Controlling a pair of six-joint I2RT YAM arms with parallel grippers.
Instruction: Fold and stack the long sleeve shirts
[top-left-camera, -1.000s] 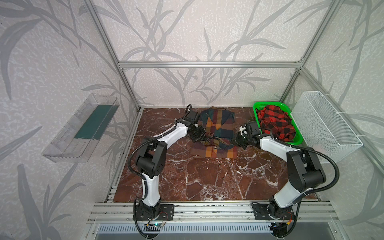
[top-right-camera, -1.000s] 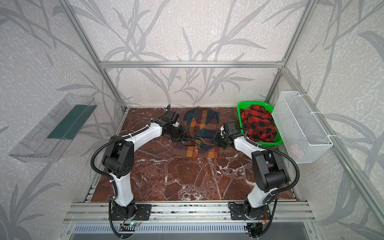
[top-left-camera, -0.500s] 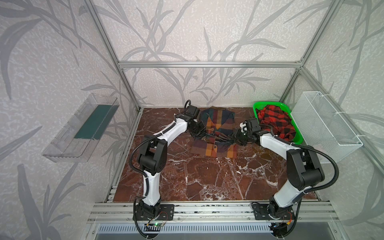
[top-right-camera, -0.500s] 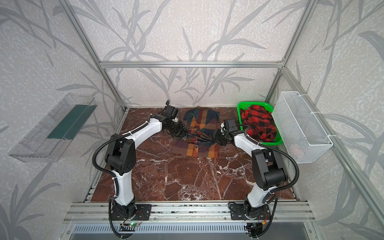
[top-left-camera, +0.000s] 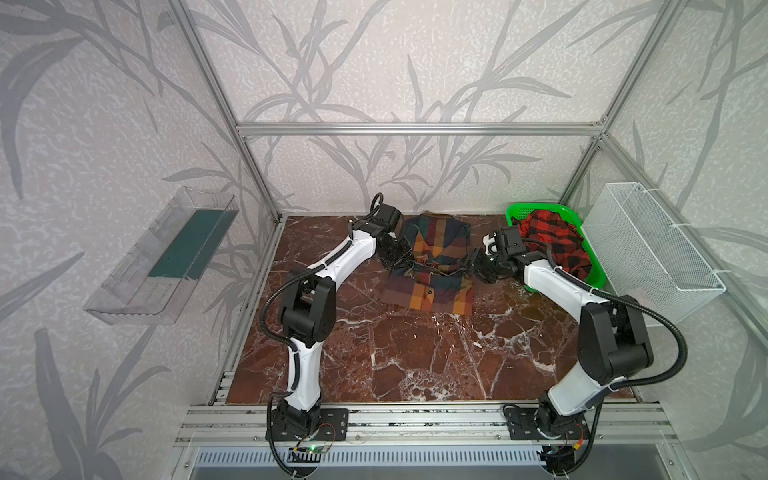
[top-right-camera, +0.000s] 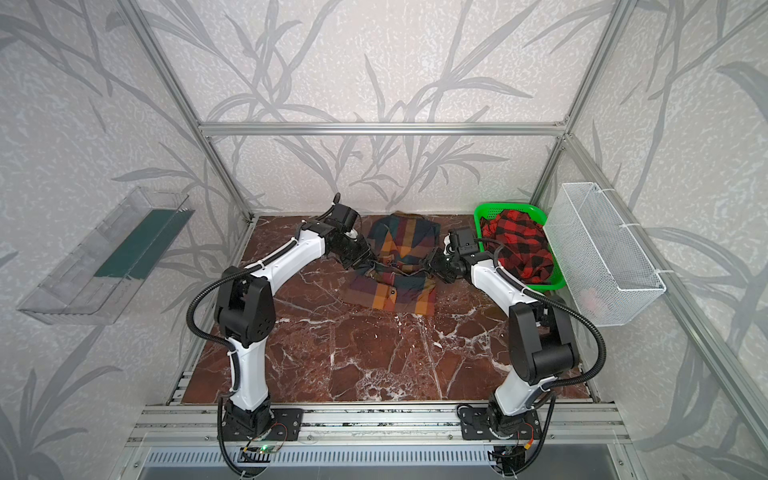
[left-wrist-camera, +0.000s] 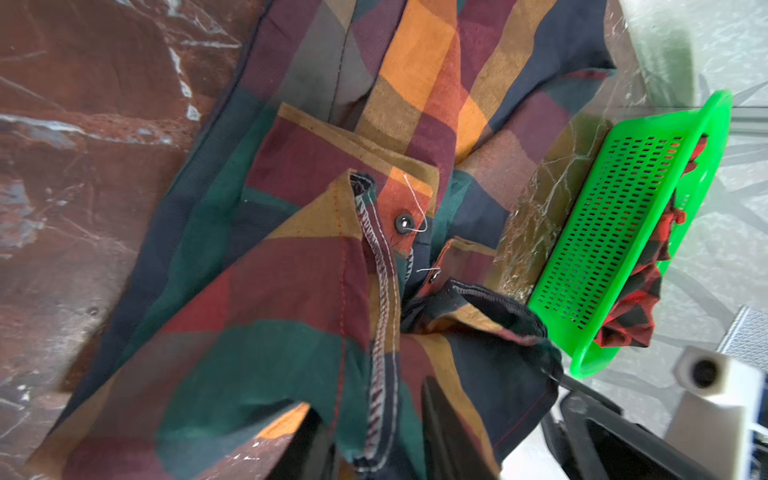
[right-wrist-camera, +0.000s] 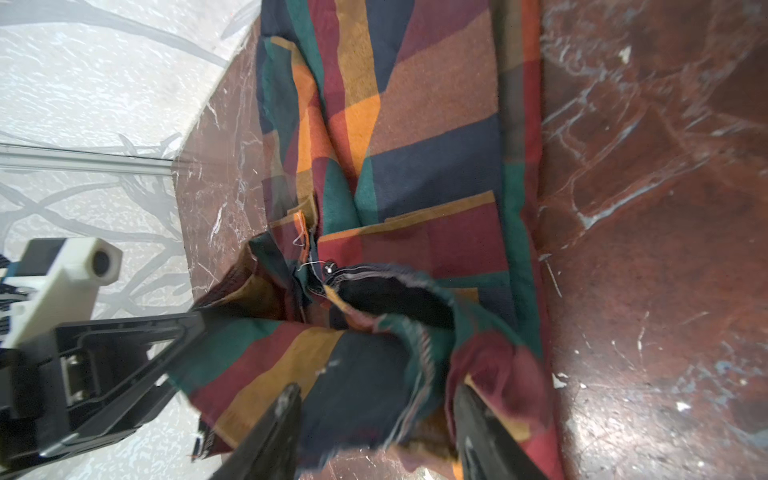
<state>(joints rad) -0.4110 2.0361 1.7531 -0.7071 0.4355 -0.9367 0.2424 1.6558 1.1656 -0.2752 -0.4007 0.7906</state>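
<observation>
The colour-block plaid shirt (top-left-camera: 432, 286) lies on the marble table (top-left-camera: 415, 353) at the back, collar toward the wall, bunched across its middle. My left gripper (top-left-camera: 404, 258) is at the shirt's left edge. In the left wrist view it (left-wrist-camera: 372, 403) is open, with a stitched hem hanging loose between the fingers. My right gripper (top-left-camera: 474, 261) is at the right edge. Its wrist view shows it (right-wrist-camera: 376, 390) wide open around slack, blurred cloth. The red-and-black check shirt (top-left-camera: 552, 239) lies crumpled in the green basket (top-left-camera: 536, 206).
A white wire basket (top-left-camera: 652, 249) hangs on the right wall beside the green basket (top-right-camera: 511, 206). On the left wall is a clear plastic tray (top-left-camera: 166, 257). Bare marble stretches from the shirt to the front rail.
Both grippers have opened, the right one widely, and the cloth they pinched now hangs slack. Both have shifted slightly toward the back along the shirt's edges.
</observation>
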